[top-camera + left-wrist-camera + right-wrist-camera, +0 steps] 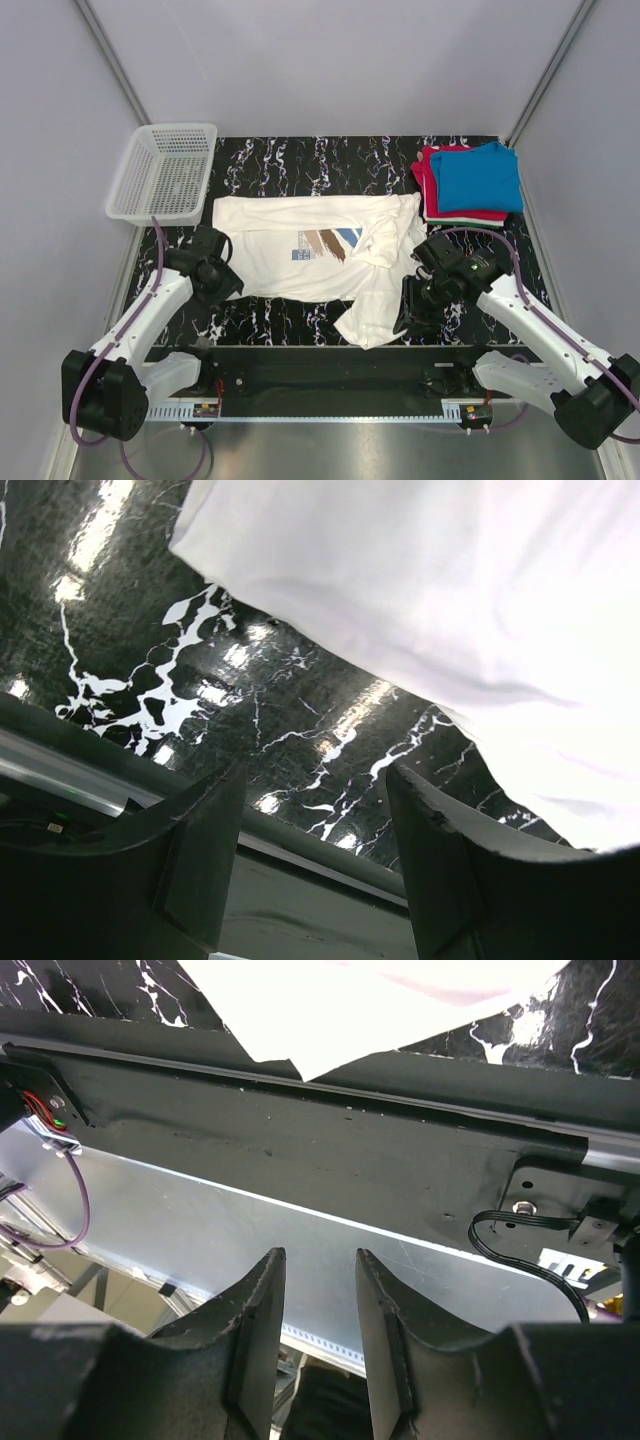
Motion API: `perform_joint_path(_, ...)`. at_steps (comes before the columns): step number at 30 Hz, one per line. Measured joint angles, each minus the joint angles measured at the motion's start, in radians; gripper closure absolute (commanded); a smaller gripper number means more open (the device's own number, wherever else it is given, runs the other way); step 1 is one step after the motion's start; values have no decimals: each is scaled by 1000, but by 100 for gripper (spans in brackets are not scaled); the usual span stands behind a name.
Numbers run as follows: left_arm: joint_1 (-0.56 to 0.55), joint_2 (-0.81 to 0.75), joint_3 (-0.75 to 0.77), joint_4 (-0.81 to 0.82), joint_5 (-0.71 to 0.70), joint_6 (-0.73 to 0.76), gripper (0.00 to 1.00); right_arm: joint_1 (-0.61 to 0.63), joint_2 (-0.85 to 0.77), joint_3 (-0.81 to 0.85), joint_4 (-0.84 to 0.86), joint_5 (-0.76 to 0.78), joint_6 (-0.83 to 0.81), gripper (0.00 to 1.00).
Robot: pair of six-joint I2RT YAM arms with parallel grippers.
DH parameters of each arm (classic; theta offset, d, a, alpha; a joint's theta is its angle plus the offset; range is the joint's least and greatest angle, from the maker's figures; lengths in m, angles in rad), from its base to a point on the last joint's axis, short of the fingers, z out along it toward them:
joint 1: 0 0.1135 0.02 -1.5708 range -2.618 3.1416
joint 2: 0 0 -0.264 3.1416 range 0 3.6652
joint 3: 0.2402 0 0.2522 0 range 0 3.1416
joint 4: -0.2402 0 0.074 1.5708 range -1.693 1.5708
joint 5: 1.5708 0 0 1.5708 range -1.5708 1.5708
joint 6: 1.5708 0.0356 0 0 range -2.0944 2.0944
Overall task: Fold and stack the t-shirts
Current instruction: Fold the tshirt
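Hovering either side of white t-shirt (310, 262), which lies spread on tabletop (300, 160), right side bunched, one corner reaching near edge. Left pincer (315, 860) spread wide, empty, just beside left hem. Right pincer (320, 1330) partly spread, empty too, near that loose corner. Folded stack (470, 182), blue on red, sits far right. Risk imo: pinching only top layer of bunch, so fold goes lopsided, or dragging corner off edge.

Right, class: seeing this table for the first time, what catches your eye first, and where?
The large white t-shirt with a blue and brown brush-stroke print lies spread across the middle of the black marbled table, its right side crumpled toward the near edge. At the far right corner sits a folded blue t-shirt stacked on a red t-shirt; a white plastic mesh basket stands far left.
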Motion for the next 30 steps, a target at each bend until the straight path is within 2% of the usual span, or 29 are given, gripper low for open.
perform_joint_path(7,12,35,-18,-17,-39,-77,38,1,72,26,-3,47,-25,59)
perform_joint_path(19,83,-50,-93,-82,-130,-241,40,1,92,97,-41,63,-72,59)
perform_joint_path(30,84,27,-102,-72,-156,-286,39,1,164,141,-58,72,-135,59)
